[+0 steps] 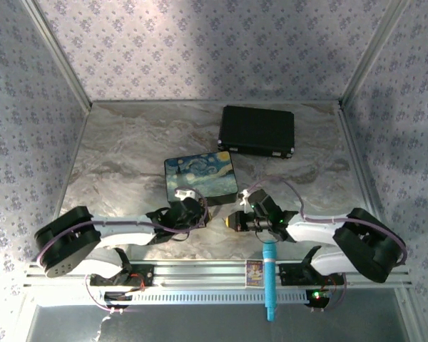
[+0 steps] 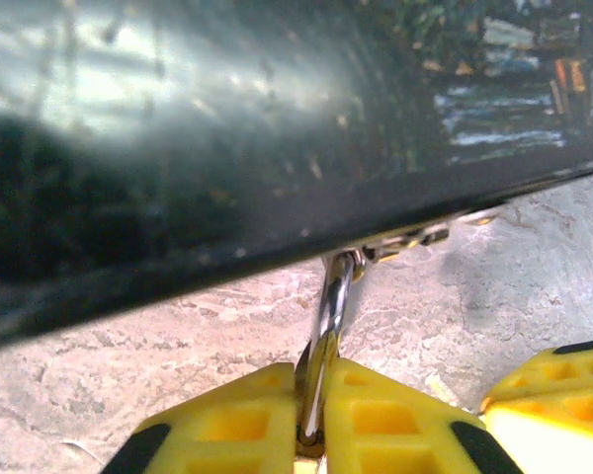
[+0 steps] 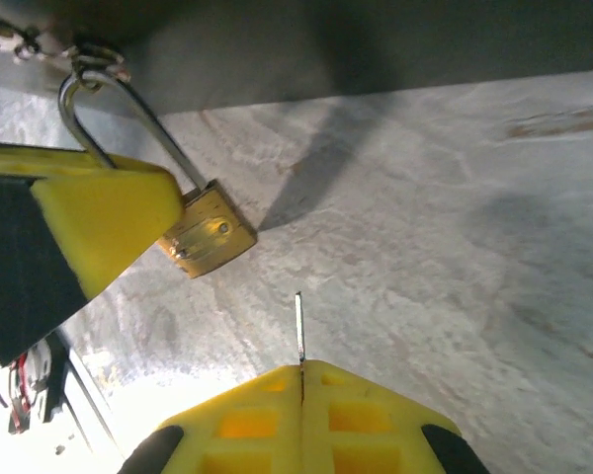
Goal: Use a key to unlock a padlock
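Note:
The brass padlock [image 3: 206,232] hangs by its silver shackle [image 3: 119,109] from the hasp [image 2: 405,237] on the painted box's front edge. My left gripper [image 2: 316,370] is shut on the shackle [image 2: 328,316], and its yellow finger [image 3: 89,212] covers part of the lock in the right wrist view. My right gripper [image 3: 301,367] is shut on the thin silvery key [image 3: 299,326], which points forward, edge-on. The key's tip stands a short way below and right of the padlock body, not touching it. From above, the left gripper [image 1: 202,214] and right gripper [image 1: 233,222] face each other just in front of the box.
The painted box [image 1: 200,176] with a starry-night lid sits mid-table, its dark side wall [image 2: 227,178] close above the left fingers. A black case [image 1: 257,132] lies behind it. A blue pen-like tool [image 1: 269,281] and a small card [image 1: 255,272] rest on the front rail.

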